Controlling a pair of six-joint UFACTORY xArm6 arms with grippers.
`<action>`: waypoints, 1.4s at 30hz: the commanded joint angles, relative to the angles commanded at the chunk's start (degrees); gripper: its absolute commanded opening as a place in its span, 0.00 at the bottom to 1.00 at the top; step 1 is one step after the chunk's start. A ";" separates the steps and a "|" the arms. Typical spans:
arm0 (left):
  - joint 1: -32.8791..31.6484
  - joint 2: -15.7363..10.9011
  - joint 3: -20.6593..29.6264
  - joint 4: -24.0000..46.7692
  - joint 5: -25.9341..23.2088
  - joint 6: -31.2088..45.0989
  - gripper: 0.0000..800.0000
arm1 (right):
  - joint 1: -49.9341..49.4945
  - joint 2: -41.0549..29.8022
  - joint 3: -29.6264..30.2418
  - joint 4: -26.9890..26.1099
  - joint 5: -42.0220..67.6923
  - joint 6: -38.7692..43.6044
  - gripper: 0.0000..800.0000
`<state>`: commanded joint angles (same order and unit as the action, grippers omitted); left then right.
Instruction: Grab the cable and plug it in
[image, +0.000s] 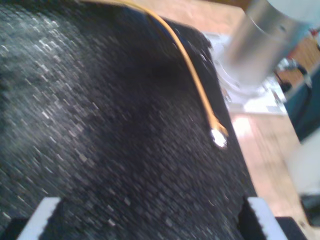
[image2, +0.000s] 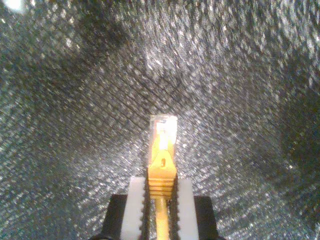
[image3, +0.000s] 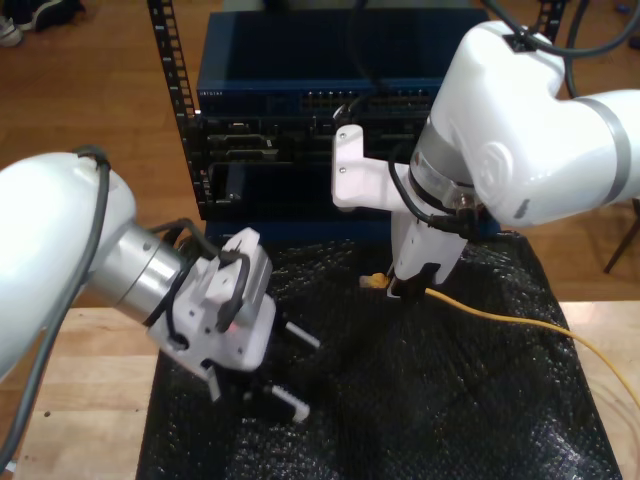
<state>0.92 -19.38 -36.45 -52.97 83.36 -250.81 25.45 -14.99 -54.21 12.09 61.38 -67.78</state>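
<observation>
The yellow-orange cable (image3: 500, 315) runs from the exterior view's right edge across the black mat to my second gripper (image3: 390, 285). That gripper (image2: 161, 185) is shut on the ribbed yellow boot, and the clear plug (image2: 163, 131) sticks out past the white fingers (image2: 135, 200) above the mat. In the first wrist view the cable (image: 192, 70) crosses the mat and ends in the plug (image: 218, 136). My first gripper (image3: 305, 375), at the exterior view's lower left, stands open (image: 152, 220) over the mat with nothing between its fingers.
A black textured mat (image3: 450, 410) covers the wooden table (image3: 80, 400). Behind it stands a dark rack (image3: 320, 130) holding a blue switch with a row of ports (image3: 335, 100). A silver cylinder (image: 265, 40) rises beside the mat.
</observation>
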 joint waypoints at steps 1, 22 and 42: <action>-0.35 0.09 -0.09 -0.62 -0.35 0.00 1.00 | -0.44 -0.09 0.00 1.14 0.44 -0.44 0.00; -0.35 2.37 -5.45 -6.15 -1.67 2.11 1.00 | -2.29 -1.76 -1.14 8.62 5.98 -1.67 0.01; 2.64 2.20 -5.89 -10.20 1.67 4.57 1.00 | -3.60 -1.76 -2.11 14.33 8.44 -3.16 0.00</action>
<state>3.56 -17.19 -42.34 -63.16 85.03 -246.24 21.85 -16.75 -56.32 26.42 69.82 -70.95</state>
